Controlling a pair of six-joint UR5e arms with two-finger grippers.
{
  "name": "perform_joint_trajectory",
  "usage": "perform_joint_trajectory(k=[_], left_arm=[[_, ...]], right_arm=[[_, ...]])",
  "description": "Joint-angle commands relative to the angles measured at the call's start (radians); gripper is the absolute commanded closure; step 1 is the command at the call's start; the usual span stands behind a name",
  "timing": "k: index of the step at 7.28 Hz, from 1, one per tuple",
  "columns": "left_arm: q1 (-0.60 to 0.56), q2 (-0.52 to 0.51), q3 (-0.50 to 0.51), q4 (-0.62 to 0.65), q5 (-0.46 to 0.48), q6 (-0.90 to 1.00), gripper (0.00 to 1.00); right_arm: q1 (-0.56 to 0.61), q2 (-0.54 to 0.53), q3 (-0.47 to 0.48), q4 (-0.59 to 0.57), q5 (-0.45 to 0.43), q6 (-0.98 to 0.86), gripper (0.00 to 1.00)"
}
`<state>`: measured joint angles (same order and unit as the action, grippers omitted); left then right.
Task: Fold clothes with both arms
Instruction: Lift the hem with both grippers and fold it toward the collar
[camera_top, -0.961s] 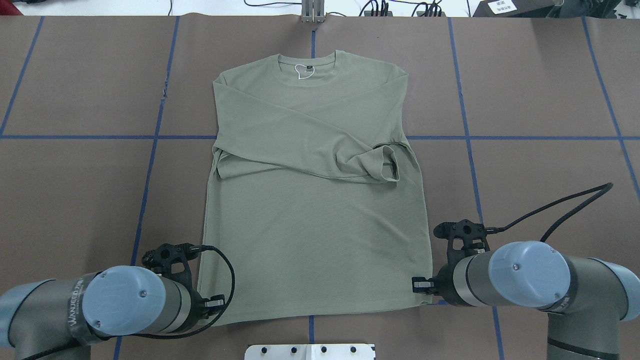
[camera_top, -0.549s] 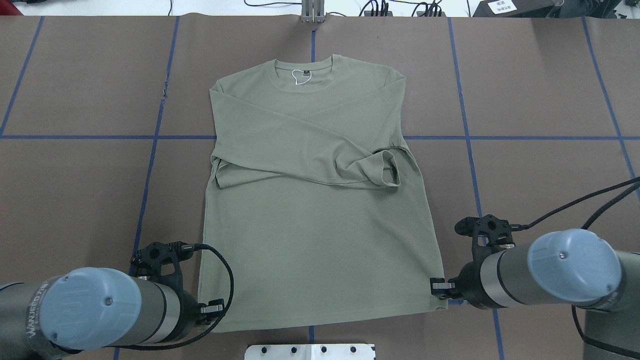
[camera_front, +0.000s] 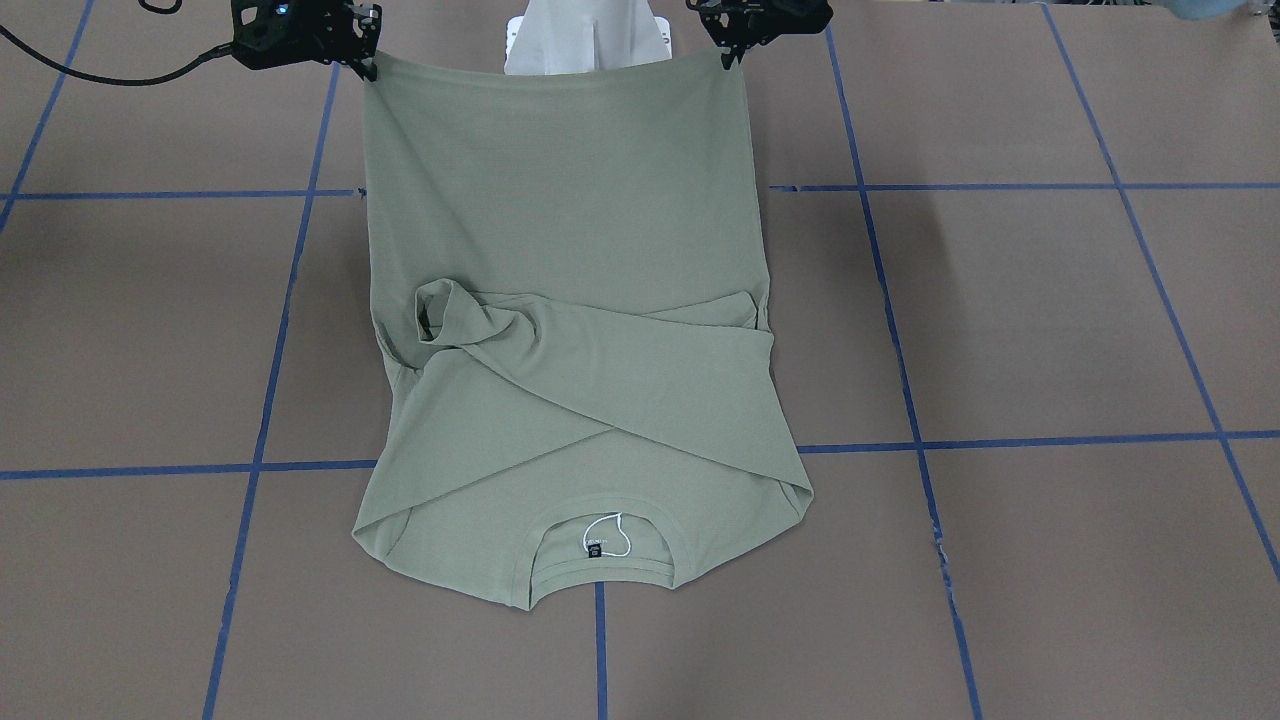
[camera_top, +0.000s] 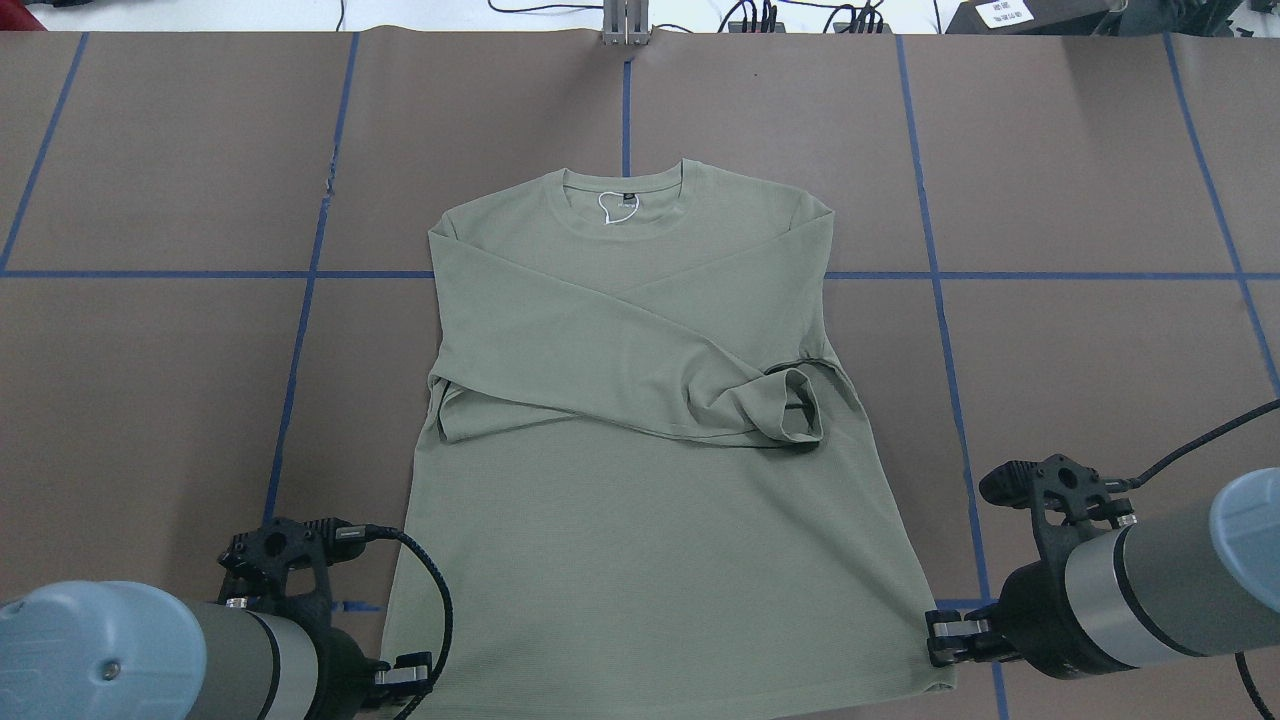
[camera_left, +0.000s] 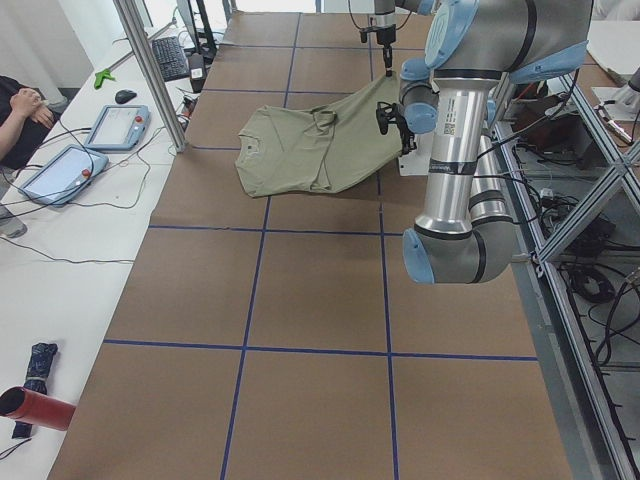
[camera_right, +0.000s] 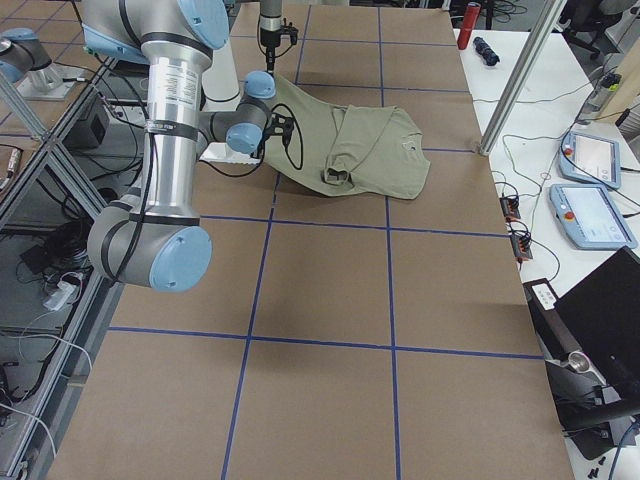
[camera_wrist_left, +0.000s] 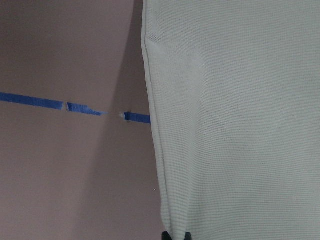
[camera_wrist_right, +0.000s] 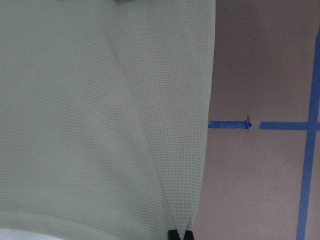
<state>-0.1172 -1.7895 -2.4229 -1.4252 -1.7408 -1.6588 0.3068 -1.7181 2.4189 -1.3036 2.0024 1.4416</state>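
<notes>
I have one shirt (camera_top: 640, 540) here, a pale sage-green knit. My wrist cameras show a fine, even waffle grain in the cloth. Its two long sleeves (camera_top: 560, 300) lie crossed over the chest, and one cuff (camera_top: 795, 405) is rumpled into an open ring. The round ribbed collar (camera_top: 625, 228) carries one small black neck label (camera_top: 629, 196) and one white string loop (camera_top: 612, 208). The worktop (camera_top: 1080, 180) is a matte brown sheet, marked into squares by blue tape lines (camera_top: 1050, 275).

I count two claws. The left claw (camera_top: 400, 678) is pressed together on the hem corner on its side, its thin black tips nipping the very edge of the cloth. The right claw (camera_top: 940, 630) pinches the opposite hem corner the same way. Between them the hem runs nearly straight. From the side cameras I see the hem end raised off the worktop, with the cloth sloping down to the collar end, which lies flat on the surface.
</notes>
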Motion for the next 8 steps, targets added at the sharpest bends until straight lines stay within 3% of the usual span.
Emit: perform_joint_trajectory(k=[1,5,7,8], left_arm=[[-0.042,-0.01,-0.013,0.014,0.0,0.008,1.0],[-0.24,-0.102,0.039,0.017,-0.009,0.034,1.0],[-0.378,-0.164,0.132,0.015,-0.083,0.036,1.0],[-0.387,-0.192,0.181,0.012,-0.082,0.036,1.0]], right_arm=[[0.07,0.061,-0.004,0.003,0.007,0.0,1.0],[0.282,0.104,-0.046,0.003,0.018,-0.015,1.0],[0.366,0.196,-0.125,0.003,0.018,-0.015,1.0],[0.402,0.231,-0.162,0.001,0.018,-0.015,1.0]])
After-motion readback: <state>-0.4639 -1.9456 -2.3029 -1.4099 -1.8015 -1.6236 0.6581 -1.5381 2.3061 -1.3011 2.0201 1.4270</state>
